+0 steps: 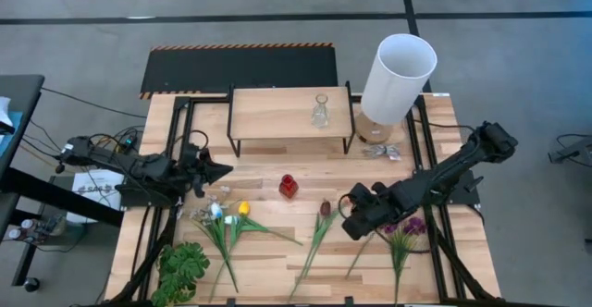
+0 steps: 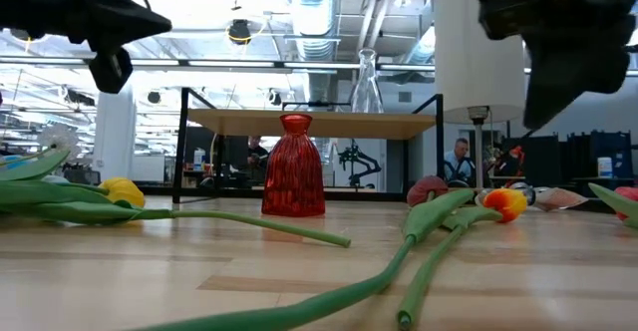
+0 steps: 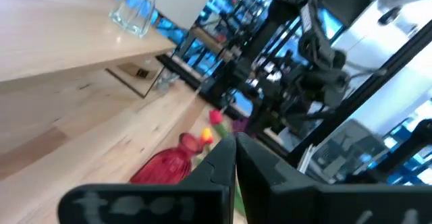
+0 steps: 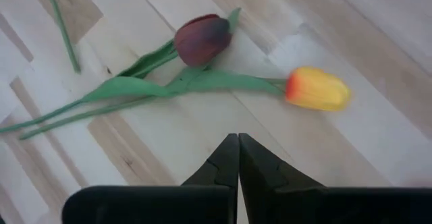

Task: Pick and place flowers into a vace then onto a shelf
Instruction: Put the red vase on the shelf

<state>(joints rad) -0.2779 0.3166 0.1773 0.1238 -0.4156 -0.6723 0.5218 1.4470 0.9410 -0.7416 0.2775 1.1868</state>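
Green stems point(image 2: 399, 261) sprawl closest to you on the pale, wood-grained plank tabletop point(image 1: 268, 270). Your right gripper point(image 4: 237, 140) hovers pinched shut and empty; just ahead of its tips lie a maroon tulip point(image 4: 202, 38) and an orange-yellow tulip point(image 4: 317, 89), smooth waxy buds. Your left gripper point(image 1: 225, 169) is likewise clamped on nothing, with the ribbed red vase point(image 1: 289, 186) off its tip. Farther beyond stands the shelf point(image 1: 277, 113), a light plank on thin black legs, carrying a clear glass bottle point(image 1: 320, 111). Behind is an open workshop with ducts overhead.

Industrial lab; exposed ceiling ducts point(image 2: 319, 2)
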